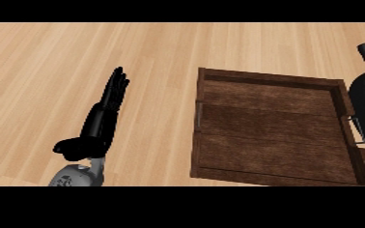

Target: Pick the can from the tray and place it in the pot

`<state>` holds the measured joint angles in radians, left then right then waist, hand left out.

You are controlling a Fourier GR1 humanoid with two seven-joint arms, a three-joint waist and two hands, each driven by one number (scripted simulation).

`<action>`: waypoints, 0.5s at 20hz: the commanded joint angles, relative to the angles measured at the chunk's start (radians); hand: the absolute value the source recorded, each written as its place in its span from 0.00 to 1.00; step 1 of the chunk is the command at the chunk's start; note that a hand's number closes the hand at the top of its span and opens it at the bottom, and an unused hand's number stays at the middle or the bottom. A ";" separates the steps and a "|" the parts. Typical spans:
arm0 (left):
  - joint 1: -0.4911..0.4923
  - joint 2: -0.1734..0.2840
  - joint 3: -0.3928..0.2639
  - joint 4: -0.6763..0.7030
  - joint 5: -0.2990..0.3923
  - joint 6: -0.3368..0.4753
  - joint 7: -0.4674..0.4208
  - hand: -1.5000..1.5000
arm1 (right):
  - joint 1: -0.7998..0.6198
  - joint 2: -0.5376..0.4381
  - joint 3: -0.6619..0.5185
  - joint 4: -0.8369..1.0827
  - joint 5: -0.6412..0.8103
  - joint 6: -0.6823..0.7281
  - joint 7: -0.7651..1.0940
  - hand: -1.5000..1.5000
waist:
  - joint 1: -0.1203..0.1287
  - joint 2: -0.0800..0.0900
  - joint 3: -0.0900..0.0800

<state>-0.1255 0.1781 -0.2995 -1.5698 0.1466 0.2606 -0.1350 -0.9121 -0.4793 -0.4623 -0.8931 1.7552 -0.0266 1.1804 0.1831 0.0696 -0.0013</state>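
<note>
1. The left robot hand [100, 125] rests on the light wooden tabletop [143, 48], fingers straight and pointing away, holding nothing
2. The dark wooden tray [271, 125] lies just to its right; no can shows on the tray floor
3. A black pot at the right edge [358, 101] overlaps the tray's far side; whether it holds the can, I cannot tell
4. The pot shows only in part
</note>
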 commanded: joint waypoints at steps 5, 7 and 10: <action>-0.030 0.000 0.026 0.016 0.008 0.009 0.027 0.50 | -0.120 -0.027 -0.077 0.168 0.155 0.007 0.273 1.00 | -0.031 -0.012 0.003; -0.016 -0.010 0.022 0.029 0.003 0.015 0.012 0.50 | -0.123 -0.038 -0.108 0.192 0.173 -0.017 0.279 1.00 | -0.045 -0.013 0.003; -0.004 0.009 0.045 0.011 0.017 0.008 0.020 0.50 | -0.173 -0.014 -0.124 0.213 0.222 0.008 0.306 1.00 | -0.060 -0.032 0.002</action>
<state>-0.1222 0.1761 -0.2796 -1.5532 0.1484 0.2722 -0.1278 -1.0277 -0.5124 -0.5665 -0.7247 1.9239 -0.0238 1.2307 0.1411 0.0495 0.0010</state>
